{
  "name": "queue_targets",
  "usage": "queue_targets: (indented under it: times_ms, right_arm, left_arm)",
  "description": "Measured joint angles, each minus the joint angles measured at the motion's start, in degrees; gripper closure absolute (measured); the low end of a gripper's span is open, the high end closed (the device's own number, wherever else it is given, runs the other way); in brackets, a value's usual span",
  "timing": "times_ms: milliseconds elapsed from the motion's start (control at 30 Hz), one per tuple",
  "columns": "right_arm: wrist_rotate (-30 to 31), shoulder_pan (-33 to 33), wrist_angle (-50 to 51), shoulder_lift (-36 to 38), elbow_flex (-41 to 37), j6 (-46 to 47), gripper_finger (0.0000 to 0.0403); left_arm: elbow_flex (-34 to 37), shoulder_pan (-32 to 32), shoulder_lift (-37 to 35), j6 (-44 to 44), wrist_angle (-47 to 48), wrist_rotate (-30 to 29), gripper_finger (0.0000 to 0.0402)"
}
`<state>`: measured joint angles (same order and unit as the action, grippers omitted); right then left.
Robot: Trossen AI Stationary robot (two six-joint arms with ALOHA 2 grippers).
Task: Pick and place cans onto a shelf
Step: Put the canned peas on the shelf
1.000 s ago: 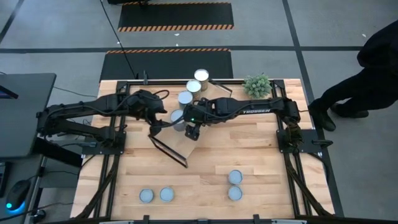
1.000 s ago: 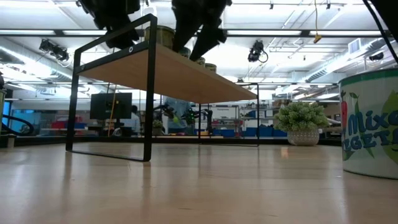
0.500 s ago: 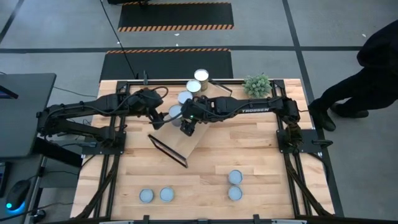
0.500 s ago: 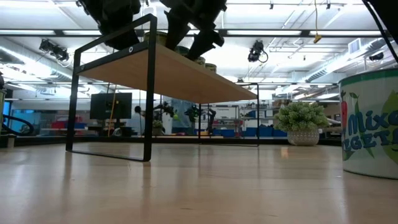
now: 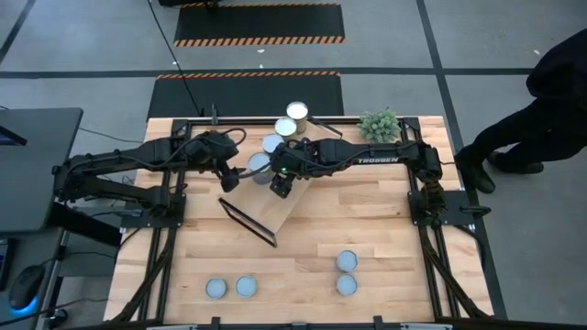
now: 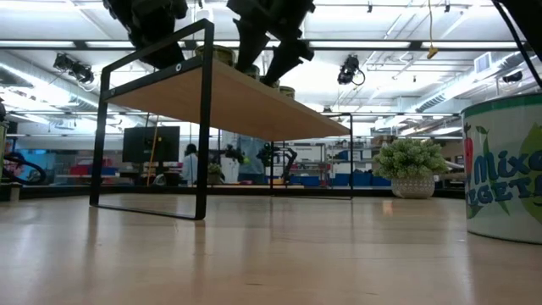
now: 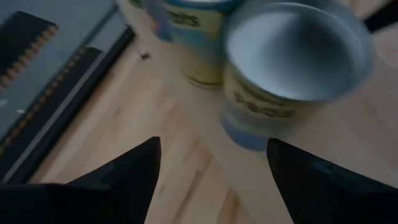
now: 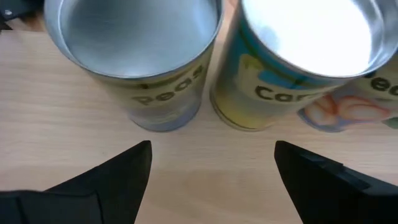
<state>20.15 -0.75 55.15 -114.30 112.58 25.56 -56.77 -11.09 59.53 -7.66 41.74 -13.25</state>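
Right wrist view: "Peas" can (image 8: 140, 62)

Bright, even light falls from long ceiling strip lamps (image 6: 356, 44) seen in the low view. The pale wooden counter (image 5: 367, 220) shows only soft shadows. Glare whitens one silver tin lid (image 8: 314, 34); the left wrist view's nearest blue-and-tan can (image 7: 289, 74) is blurred.

Both arms meet over the shelf (image 5: 275, 209) on the counter (image 5: 385, 229); cans (image 5: 275, 145) line the shelf's far end, four more cans (image 5: 346, 261) stand near the front edge, a plant (image 5: 380, 125) behind
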Motion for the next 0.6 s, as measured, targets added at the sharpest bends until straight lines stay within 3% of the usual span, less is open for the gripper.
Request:
queue_targets:
  times_ms: [100, 233, 600]
  right_arm:
    - [0.02, -0.25, -0.83, 0.00, -0.89, 0.02, 0.0056]
    - [1.69, -0.61, -1.79, -0.02, -1.60, 0.04, 0.0056]
    - [1.46, -1.08, -5.59, -0.02, -1.60, 0.07, 0.0056]
  left_arm:
    - [0.00, 0.00, 0.29, 0.93, -0.26, 4.40, 0.0102]
    - [0.00, 0.00, 1.59, 1.29, -0.23, 4.98, 0.0102]
    - [0.02, 0.00, 3.26, 1.58, -2.24, -1.91, 0.0102]
